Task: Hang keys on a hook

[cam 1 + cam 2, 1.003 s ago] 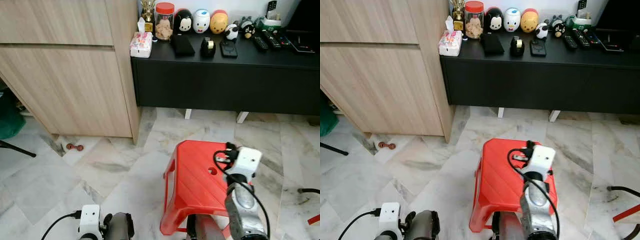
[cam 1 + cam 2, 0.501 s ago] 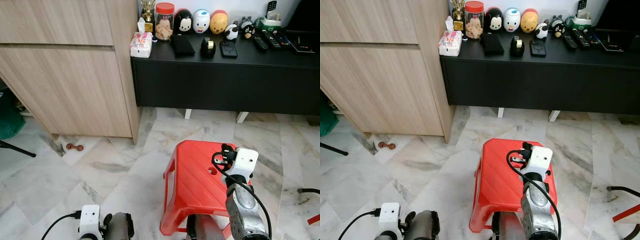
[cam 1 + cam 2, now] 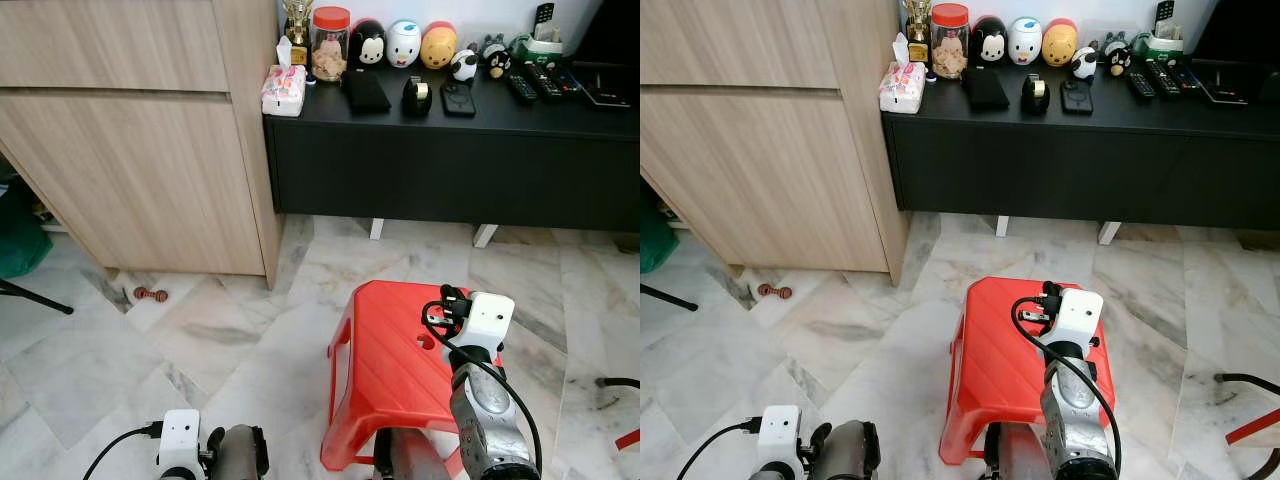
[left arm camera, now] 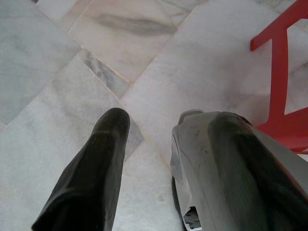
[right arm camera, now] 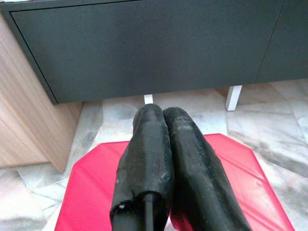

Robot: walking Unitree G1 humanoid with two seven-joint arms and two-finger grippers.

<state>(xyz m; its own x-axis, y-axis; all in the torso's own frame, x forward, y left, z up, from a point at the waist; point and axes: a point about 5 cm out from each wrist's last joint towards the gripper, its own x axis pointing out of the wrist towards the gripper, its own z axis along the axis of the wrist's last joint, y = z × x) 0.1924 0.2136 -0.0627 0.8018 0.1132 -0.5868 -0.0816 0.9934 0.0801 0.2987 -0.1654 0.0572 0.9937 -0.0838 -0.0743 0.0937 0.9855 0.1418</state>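
Note:
My right gripper is shut, its two black fingers pressed together with nothing seen between them. It hovers over the red plastic stool and points toward the black console. In the eye views the right arm's white wrist camera sits above the stool's top. My left gripper hangs low over the marble floor beside the stool's leg, open, holding nothing. The left arm shows at the bottom edge.
A black low console carries a tissue pack, a red-lidded jar, toy figures, a black wallet and remotes. A wooden cabinet stands left. A small brown object lies on the marble floor.
My right wrist has drifted slightly left over the stool. The left arm has stayed put.

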